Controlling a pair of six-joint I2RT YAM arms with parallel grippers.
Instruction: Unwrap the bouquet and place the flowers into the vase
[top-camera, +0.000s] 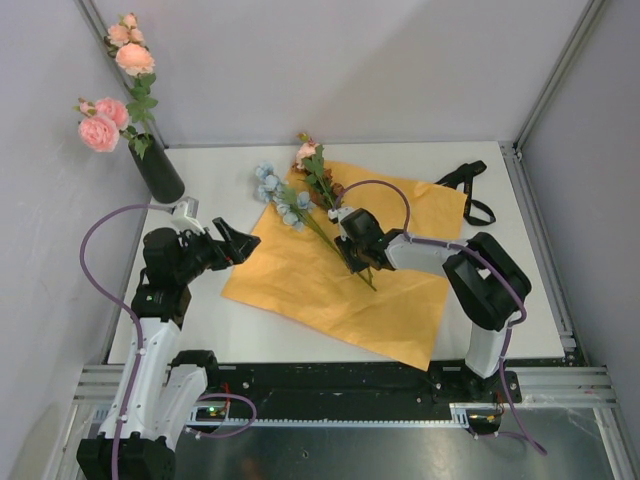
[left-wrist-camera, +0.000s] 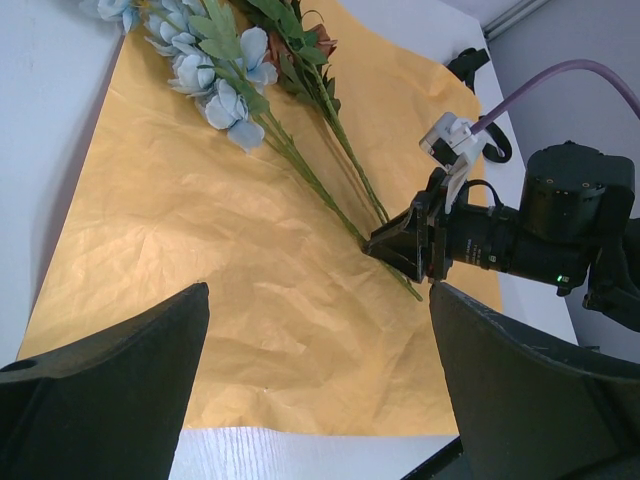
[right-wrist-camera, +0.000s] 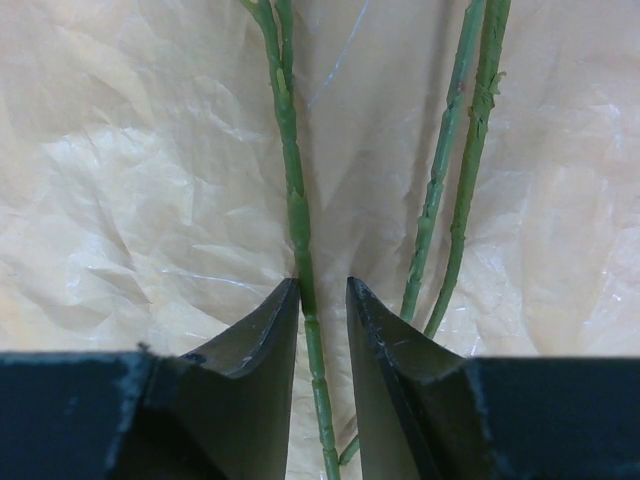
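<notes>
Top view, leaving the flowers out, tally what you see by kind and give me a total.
Grippers: 2, the left gripper and the right gripper
Vase: 1
Orange paper sheet: 1
Black ribbon: 1
Total: 5

Arms: two, left (top-camera: 150, 350) and right (top-camera: 485, 275).
Vase (top-camera: 160, 175): one, black.
Pink blooms (top-camera: 135, 58) in vase: at least four, plus small buds.
Paper (top-camera: 330, 300): one orange sheet.
Sprays on paper: two, blue spray (top-camera: 275, 190) and pink-brown spray (top-camera: 312, 165).
Stems (right-wrist-camera: 298, 200) in right wrist view: three.
Ribbon (top-camera: 470, 185): one, black.
Purple cables (top-camera: 83, 243): two.
Counter (top-camera: 230, 170): one, white.
</notes>
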